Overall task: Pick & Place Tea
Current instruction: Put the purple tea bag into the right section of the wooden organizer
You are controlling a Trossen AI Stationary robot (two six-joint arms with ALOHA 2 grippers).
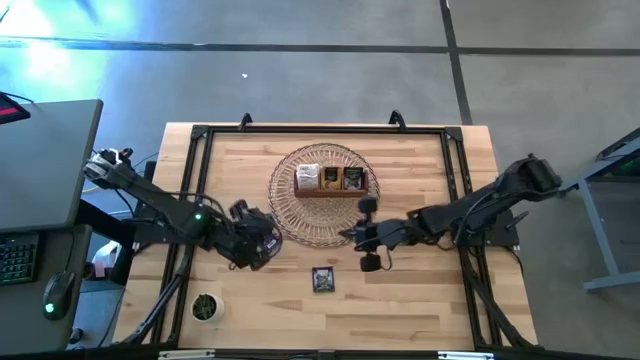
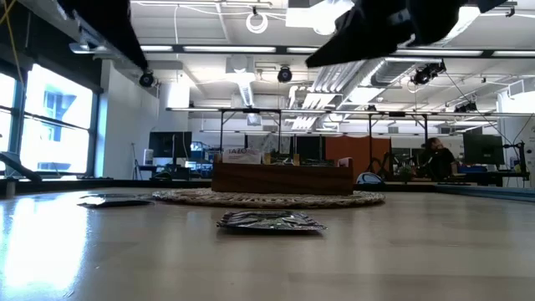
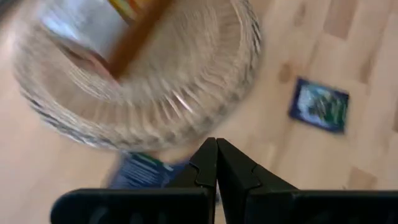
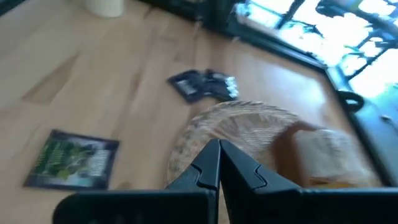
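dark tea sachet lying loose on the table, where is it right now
In the high view the dark tea sachet lies flat on bare wood in the table's front half, just in front of the wicker basket and apart from it.

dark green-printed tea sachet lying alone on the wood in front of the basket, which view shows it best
The right wrist view: the dark green-printed square tea sachet lies large, flat and unobstructed there. The high view shows it small, in front of the round wicker basket. The low view shows only its thin edge; the left wrist view shows it blurred.
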